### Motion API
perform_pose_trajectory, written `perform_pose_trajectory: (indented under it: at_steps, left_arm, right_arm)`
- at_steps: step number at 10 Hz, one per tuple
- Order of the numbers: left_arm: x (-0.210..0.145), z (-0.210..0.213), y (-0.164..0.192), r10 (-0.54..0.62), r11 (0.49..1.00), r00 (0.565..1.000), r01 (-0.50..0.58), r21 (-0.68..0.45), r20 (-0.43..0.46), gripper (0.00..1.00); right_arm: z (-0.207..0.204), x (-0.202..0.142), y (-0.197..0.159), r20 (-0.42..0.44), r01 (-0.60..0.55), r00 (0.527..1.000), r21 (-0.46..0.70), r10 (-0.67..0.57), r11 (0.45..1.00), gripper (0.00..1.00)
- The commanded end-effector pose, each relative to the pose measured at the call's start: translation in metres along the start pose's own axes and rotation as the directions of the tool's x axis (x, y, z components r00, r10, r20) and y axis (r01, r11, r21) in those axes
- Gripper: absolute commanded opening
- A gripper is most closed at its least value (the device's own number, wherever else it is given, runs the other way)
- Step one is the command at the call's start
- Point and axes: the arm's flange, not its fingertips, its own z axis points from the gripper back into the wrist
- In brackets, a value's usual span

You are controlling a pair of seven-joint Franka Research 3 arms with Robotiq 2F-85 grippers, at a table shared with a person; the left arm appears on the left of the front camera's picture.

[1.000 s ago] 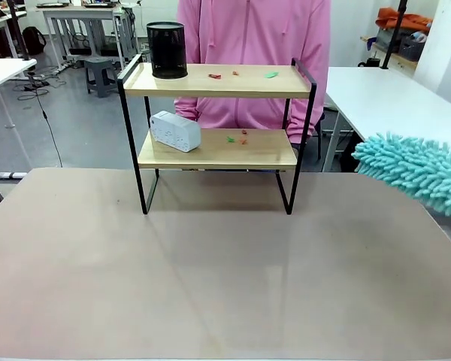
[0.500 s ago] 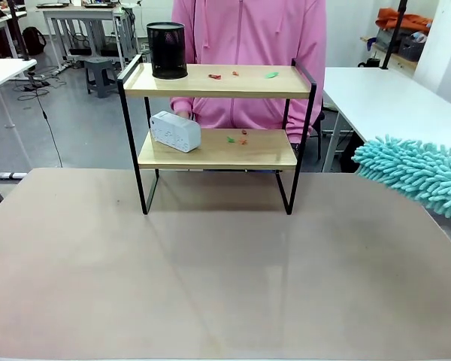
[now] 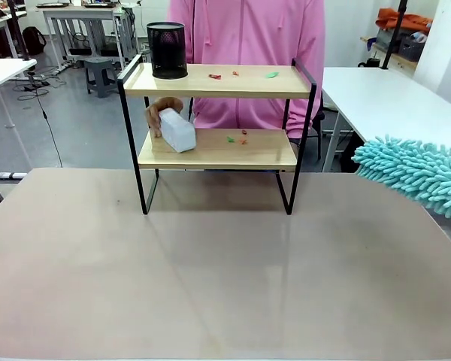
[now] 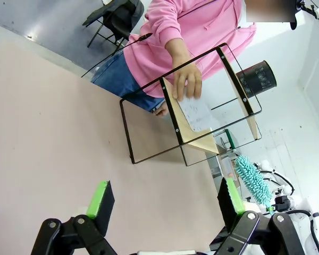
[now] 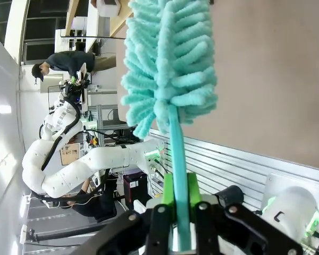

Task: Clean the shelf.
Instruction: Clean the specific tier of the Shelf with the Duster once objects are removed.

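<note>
Now the shelf [image 3: 248, 81] stands on the table [image 3: 210, 286] well ahead of the left gripper [image 4: 166, 192], whose green-padded jaws gape wide with nothing between them. It is an upright two-tier rack, two light wooden boards in a thin black frame, long axis running side to side across the front view. A person's hand [image 3: 159, 113] grips a white box [image 3: 177, 131] at the lower board; small scraps [image 3: 240, 138] dot both boards. The right gripper [image 5: 181, 187] is clamped on a teal duster [image 5: 167, 58] by its handle, fluffy head beyond its fingertips.
</note>
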Motion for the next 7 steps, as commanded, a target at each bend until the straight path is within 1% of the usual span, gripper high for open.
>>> perform_pose_trajectory:
  at_steps: [1,7]
  left_arm:
    - [-0.0032,-0.0021,-0.0006,-0.021,1.0,1.0,0.021,-0.015,0.023,1.0]
    - [-0.0032,-0.0021,-0.0006,-0.021,1.0,1.0,0.021,-0.015,0.023,1.0]
  right_arm:
    - [-0.0003,-0.0019,0.004,0.006,0.005,1.0,0.026,-0.005,1.0,0.0]
    - [-0.0003,-0.0019,0.004,0.006,0.005,1.0,0.026,-0.005,1.0,0.0]
